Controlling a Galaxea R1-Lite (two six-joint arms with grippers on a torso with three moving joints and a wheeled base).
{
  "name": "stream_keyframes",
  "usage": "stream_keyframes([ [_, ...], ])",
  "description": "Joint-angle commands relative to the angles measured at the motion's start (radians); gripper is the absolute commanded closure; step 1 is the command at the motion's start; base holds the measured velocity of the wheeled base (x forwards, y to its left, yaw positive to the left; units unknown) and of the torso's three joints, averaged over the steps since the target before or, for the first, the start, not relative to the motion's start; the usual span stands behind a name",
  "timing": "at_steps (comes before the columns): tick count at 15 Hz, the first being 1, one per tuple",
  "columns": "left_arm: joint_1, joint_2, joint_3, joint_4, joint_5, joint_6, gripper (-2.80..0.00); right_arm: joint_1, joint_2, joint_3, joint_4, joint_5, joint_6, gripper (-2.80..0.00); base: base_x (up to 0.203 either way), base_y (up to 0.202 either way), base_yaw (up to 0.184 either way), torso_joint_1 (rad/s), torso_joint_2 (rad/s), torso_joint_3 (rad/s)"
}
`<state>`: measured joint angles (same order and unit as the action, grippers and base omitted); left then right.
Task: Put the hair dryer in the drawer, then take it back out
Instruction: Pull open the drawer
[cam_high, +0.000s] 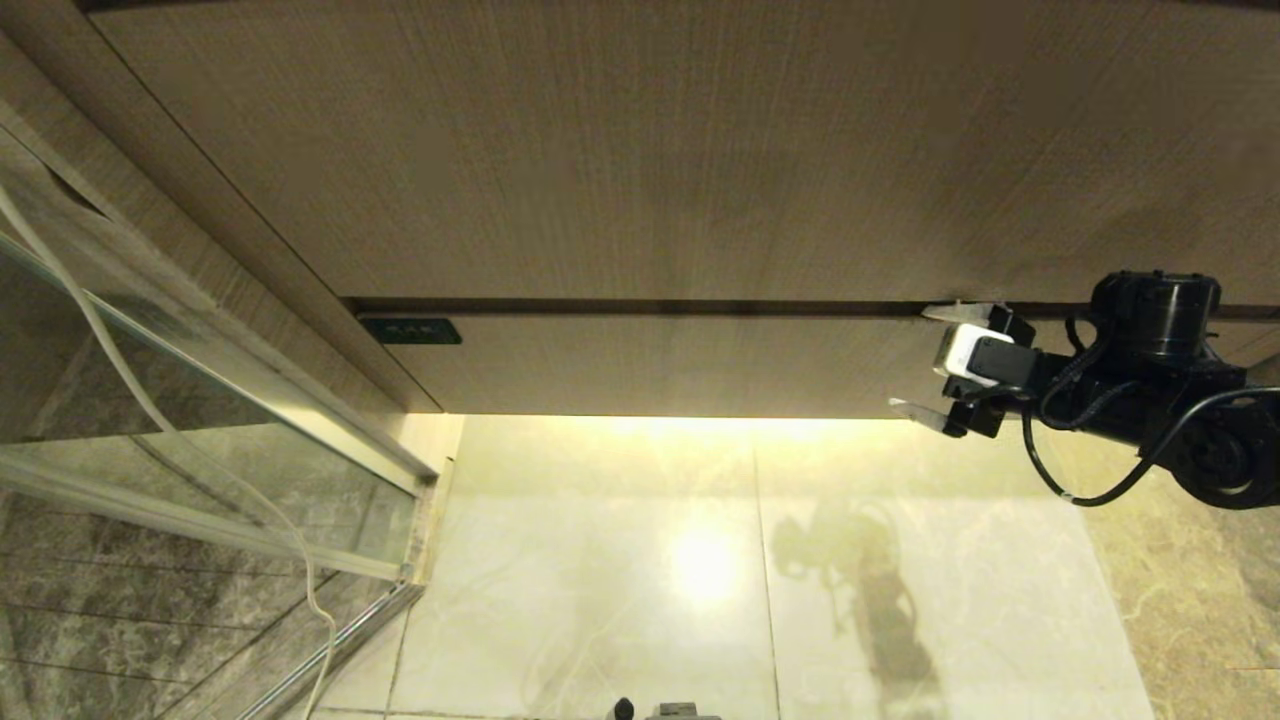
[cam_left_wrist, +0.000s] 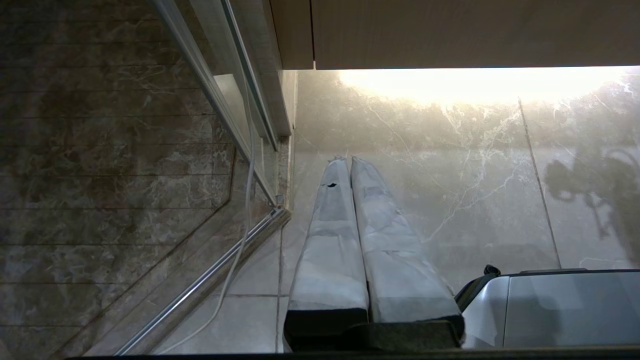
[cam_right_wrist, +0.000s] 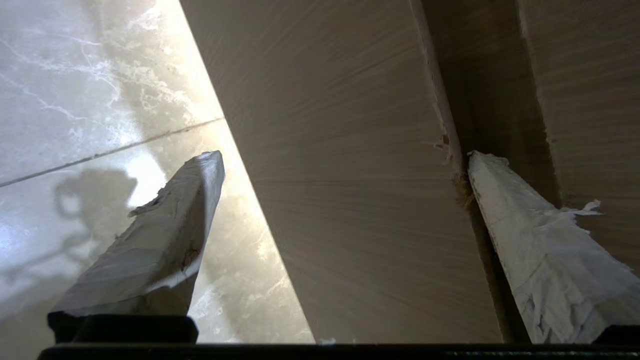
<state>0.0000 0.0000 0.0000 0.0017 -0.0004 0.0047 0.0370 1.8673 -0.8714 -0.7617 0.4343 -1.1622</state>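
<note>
Slippage off the handleless front of the drawer (cam_high: 650, 365), closed below the taller panel (cam_high: 640, 150), looks the likeliest failure, the gap along its top edge being thin. Left gripper (cam_left_wrist: 345, 162) parked low over the floor (cam_high: 600, 560), jaws pressed together. Right gripper (cam_high: 940, 365) reaching slanted downward at the drawer's right end, jaws released wide astride the front, upper tip at the gap, lower under the bottom edge; hair dryer nowhere in view.

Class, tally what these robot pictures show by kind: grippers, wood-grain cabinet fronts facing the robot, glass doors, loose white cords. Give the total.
Grippers: 2 (right gripper, left gripper)
Wood-grain fronts: 2 (drawer, taller panel)
Glass doors: 1 (glass door)
White cords: 1 (white cord)
Total: 6
</note>
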Motion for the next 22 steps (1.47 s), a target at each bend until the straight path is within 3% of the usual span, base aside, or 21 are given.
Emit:
stream_keyframes([
  [1,0.000,0.000,0.000,0.000,0.000,0.000,0.00,-0.003,0.009,-0.008,-0.008,0.009,-0.007,-2.80,0.000,0.000,0.000,0.000,0.00,0.000],
  [9,0.000,0.000,0.000,0.000,0.000,0.000,0.00,-0.023,0.032,-0.012,0.056,-0.017,-0.008,-2.80,0.000,0.000,0.000,0.000,0.00,0.000],
  [13,0.000,0.000,0.000,0.000,0.000,0.000,0.00,-0.027,0.015,-0.013,0.170,-0.131,-0.003,-2.80,0.000,0.000,0.000,0.000,0.00,0.000],
  [22,0.000,0.000,0.002,0.000,0.000,0.000,0.00,-0.045,-0.031,0.035,0.237,-0.137,-0.004,-2.80,0.000,0.000,0.000,0.000,0.00,0.000],
])
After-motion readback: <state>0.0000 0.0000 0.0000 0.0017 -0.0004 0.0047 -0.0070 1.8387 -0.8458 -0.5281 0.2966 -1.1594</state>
